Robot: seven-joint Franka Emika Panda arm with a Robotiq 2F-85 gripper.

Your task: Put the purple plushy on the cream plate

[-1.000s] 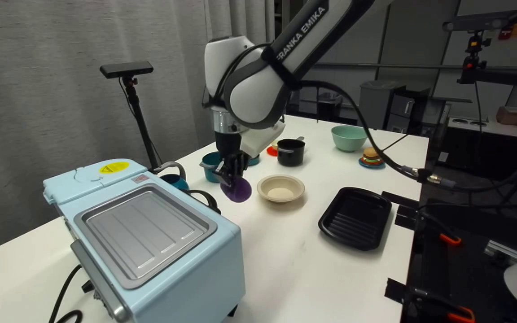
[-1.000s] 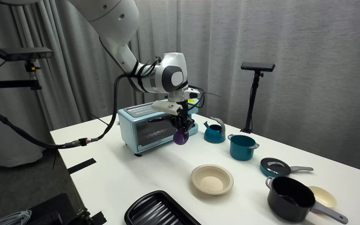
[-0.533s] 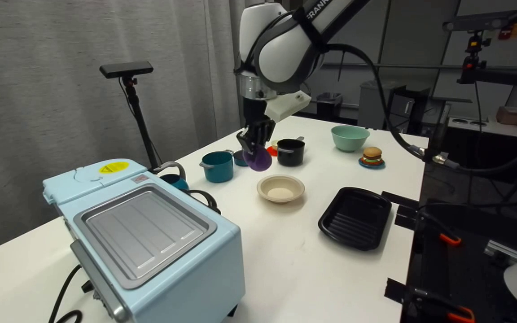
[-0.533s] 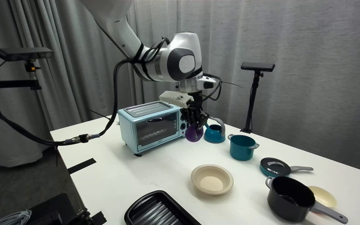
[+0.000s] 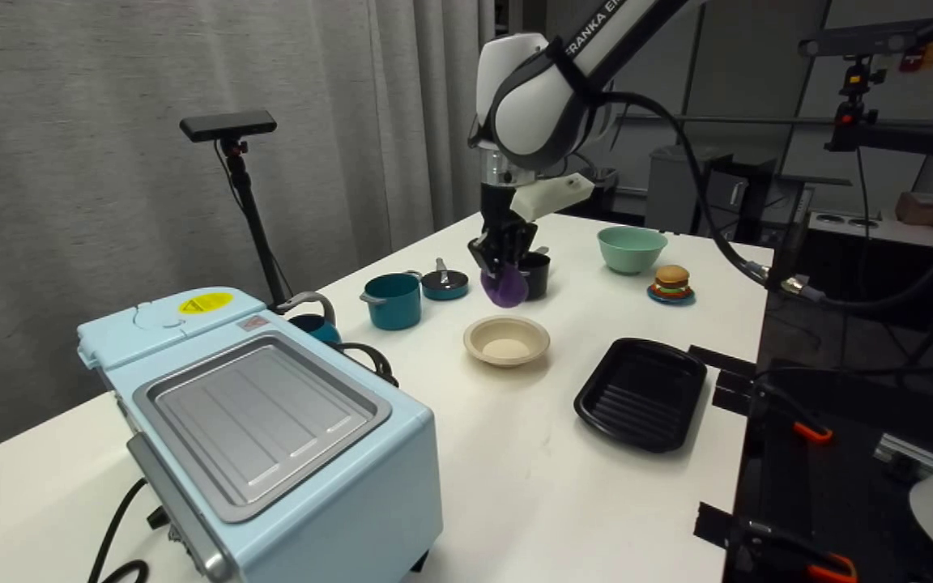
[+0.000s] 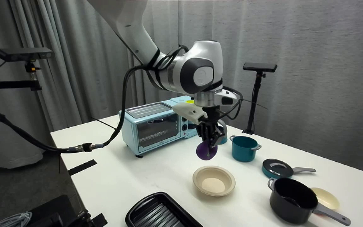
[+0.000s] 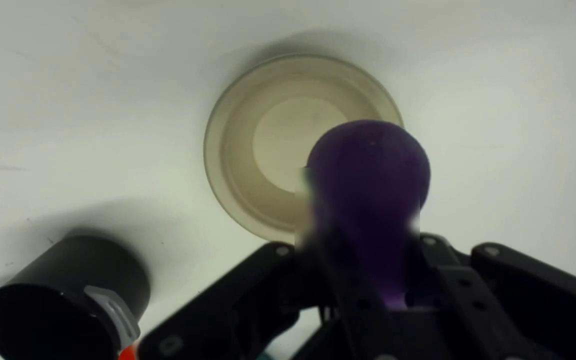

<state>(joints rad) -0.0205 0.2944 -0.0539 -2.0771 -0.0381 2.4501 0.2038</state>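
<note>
The plushy (image 6: 205, 152) is being held in mid-air, clasped by its upper part in the jaws of the gripper (image 7: 375, 252), the contact being blurred in the wrist view. A gap is being shown below: in both exterior views the plate (image 6: 213, 185) is not being touched, the plushy hanging near its twelve o'clock. From the wrist it is being seen off toward four o'clock, perhaps partly through the camera's angle, the rim there being hidden! So the placing is being awaited, and here trouble could be brewing. Should the grip be loosened off-centre, the rim could be struck and the plushy, being round, could be sent rolling onto the table (image 6: 156, 170). By too high a drop, a bounce could be caused; by too deep a lowering, the plate, probably light, could be tipped or shoved. A slip is being risked too, the plushy likely being soft. At eight o'clock in the wrist view the pot (image 7: 73, 290) is being seen apart from the plate, no clash being threatened unless a swing is made that way.
</note>
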